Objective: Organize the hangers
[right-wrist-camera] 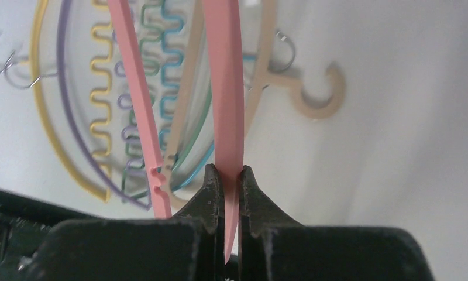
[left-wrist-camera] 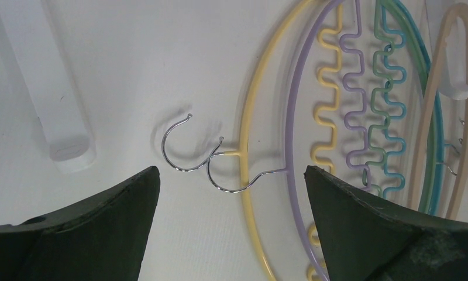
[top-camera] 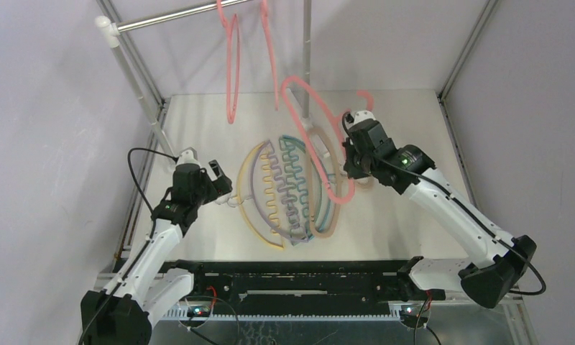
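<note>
right gripper (right-wrist-camera: 227, 175) clamps pink hanger (right-wrist-camera: 223, 88) | left gripper (left-wrist-camera: 231, 170) spread, empty | risk: our thin edge grip may let it twist free short of the rail (top-camera: 177, 15)

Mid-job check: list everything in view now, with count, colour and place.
held hanger: one, pink, in right gripper above the pile
hung hangers: at least one, pink, on the rail
pile: five hangers, yellow, lavender, green, teal, tan, flat mid-table
rail: one, silver, rear left
post: one, white, under the rail's left end
table: one, white
left gripper: open, above the pile's wire hooks
right gripper: shut on held hanger
</note>
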Robot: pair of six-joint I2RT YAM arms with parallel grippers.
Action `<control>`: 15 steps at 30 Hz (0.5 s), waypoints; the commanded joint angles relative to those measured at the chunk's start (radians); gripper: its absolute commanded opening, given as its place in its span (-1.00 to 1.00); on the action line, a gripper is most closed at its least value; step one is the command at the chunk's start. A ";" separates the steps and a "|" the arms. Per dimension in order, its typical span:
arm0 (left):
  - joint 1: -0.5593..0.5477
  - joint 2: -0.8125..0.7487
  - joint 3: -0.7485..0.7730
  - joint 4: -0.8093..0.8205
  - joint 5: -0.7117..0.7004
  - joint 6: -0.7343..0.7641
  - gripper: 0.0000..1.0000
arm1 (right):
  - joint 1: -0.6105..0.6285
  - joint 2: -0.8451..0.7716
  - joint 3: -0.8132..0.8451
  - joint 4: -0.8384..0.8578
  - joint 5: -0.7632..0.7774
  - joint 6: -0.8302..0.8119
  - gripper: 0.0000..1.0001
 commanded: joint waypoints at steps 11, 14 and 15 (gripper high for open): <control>0.006 0.025 0.134 0.028 0.017 0.026 0.97 | 0.004 0.283 0.398 0.241 0.299 -0.276 -1.00; 0.006 0.007 0.130 0.019 0.017 0.030 0.97 | 0.000 0.378 0.531 0.282 0.280 -0.317 -1.00; 0.006 0.002 0.129 0.012 0.012 0.030 0.97 | -0.001 0.397 0.575 0.285 0.278 -0.329 -1.00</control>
